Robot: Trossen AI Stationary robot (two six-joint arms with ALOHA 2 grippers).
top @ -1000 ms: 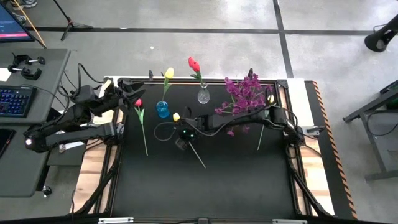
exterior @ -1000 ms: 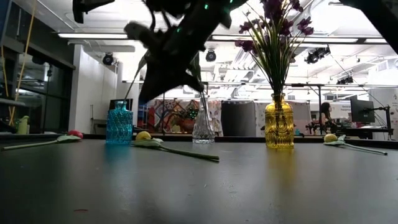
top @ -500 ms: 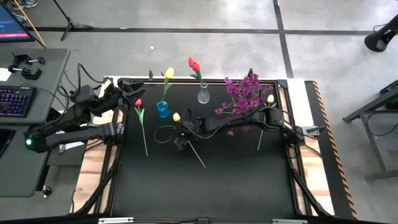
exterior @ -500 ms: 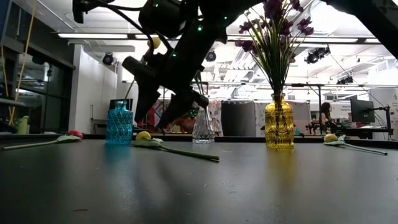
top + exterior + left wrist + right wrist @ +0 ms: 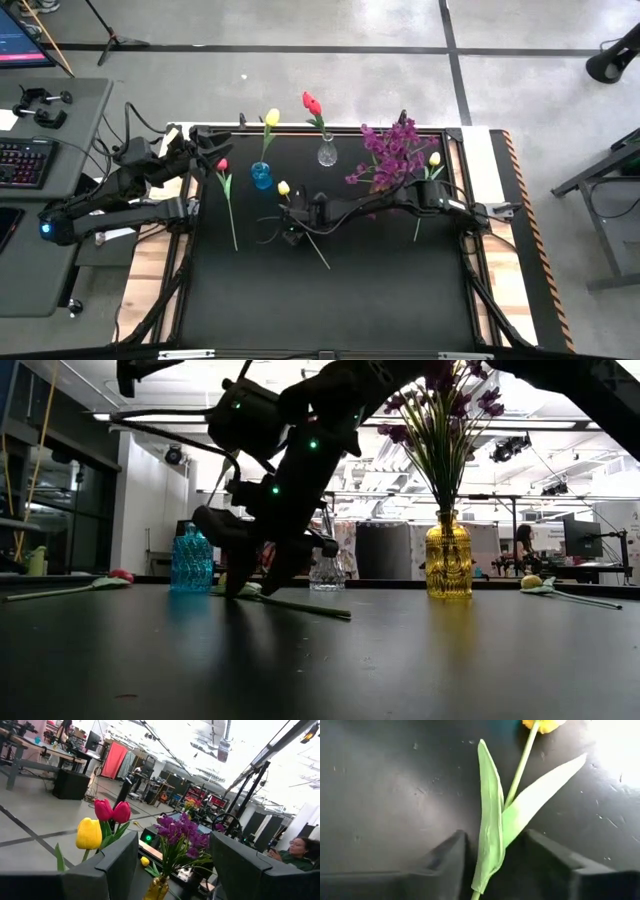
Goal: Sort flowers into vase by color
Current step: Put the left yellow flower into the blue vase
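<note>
The right claw (image 5: 291, 226) hangs low over the counter (image 5: 380, 290), fingers spread to either side of a loose yellow tulip (image 5: 492, 827) and its leaves, not pinching it. Just beyond it stand 3 vases: the blue vase (image 5: 191, 559) with 1 yellow tulip (image 5: 272, 118), the clear vase (image 5: 327, 153) with red tulips (image 5: 311, 103), the amber vase (image 5: 448, 561) with purple sprigs (image 5: 393, 148). A loose red tulip (image 5: 222, 165) and another loose yellow tulip (image 5: 434, 159) lie on the counter to either side. The left claw (image 5: 215, 150) waits spread at the counter's edge.

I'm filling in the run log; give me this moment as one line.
right gripper: open, fingers astride yellow tulip on table | left gripper: open, waiting at left edge
</note>
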